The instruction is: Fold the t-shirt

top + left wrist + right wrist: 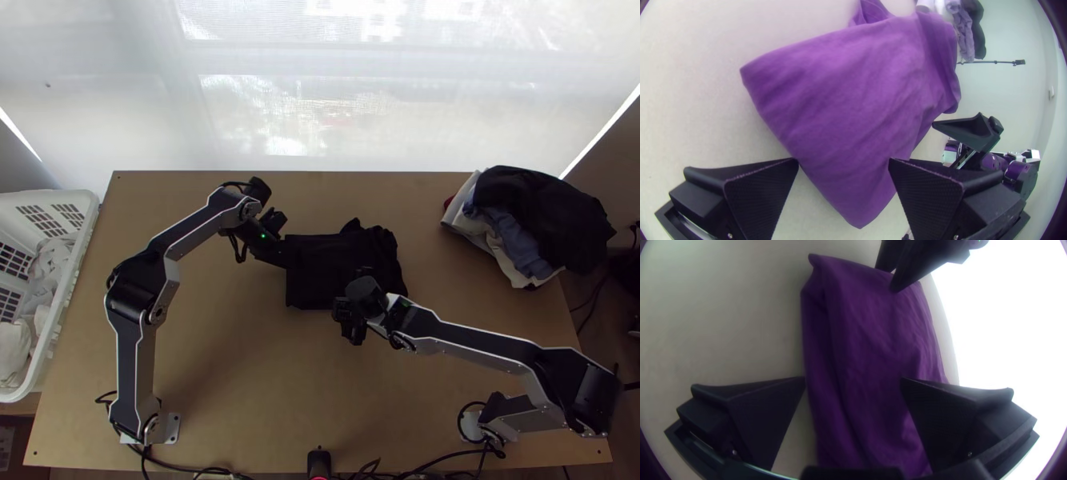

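- At the table's near edge, in the top view: a small black device (319, 462) with a red light, among loose cables.
- Next, over the near edge of the t-shirt (328, 268), with fingers parted: right gripper (348, 318). Cannot tell from any view about contact.
- On mid-table: same t-shirt, folded into a compact, roughly rectangular bundle, with a small bit poking out at the far side. In the right wrist view, a long crease along the cloth; in the left wrist view, a smooth broad panel, with a pointed corner reaching between the fingers.
- Above the shirt's left edge, in the top view: left gripper (276, 250), released, with two separate fingers in its own wrist view.
- Left of the table: white laundry basket (73, 276), with pale cloths (50, 268) inside.
- At the far right corner, overhanging the side: heap of clothes (528, 208) in black, blue and cream.
- Beyond the far edge: bright translucent curtain (240, 120).
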{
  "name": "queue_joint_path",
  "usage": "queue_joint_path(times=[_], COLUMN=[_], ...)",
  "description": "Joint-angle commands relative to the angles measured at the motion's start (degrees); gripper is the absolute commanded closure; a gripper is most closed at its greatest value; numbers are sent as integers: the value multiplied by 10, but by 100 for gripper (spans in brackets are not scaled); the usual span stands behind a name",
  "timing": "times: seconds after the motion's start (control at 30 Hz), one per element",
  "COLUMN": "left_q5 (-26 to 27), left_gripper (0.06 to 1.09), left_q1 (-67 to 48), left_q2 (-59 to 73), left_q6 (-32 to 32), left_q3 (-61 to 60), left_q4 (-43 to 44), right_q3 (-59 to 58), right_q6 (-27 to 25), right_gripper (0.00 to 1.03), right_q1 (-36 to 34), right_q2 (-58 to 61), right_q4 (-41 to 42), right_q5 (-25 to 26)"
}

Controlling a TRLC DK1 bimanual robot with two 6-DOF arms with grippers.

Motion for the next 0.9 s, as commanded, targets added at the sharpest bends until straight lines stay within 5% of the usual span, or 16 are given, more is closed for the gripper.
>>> queue_joint_path(times=[0.0, 0.53, 0.73, 0.87], left_q5=[-3, -4, -7, -8], left_gripper=[10, 10, 10, 10], left_q1=[-4, -10, -11, -11], left_q2=[4, -4, -10, -10], left_q6=[-1, -1, 0, 1], left_q3=[0, -4, -14, -19], left_q4=[0, 0, 0, 0], right_q3=[-11, 1, 36, 58], right_q6=[-23, -35, -28, -8], right_gripper=[4, 5, 29, 66], right_q1=[-8, -29, -49, -63], right_q2=[48, 102, 147, 156], right_q4=[65, 71, 71, 46], right_q5=[23, 28, 33, 32])
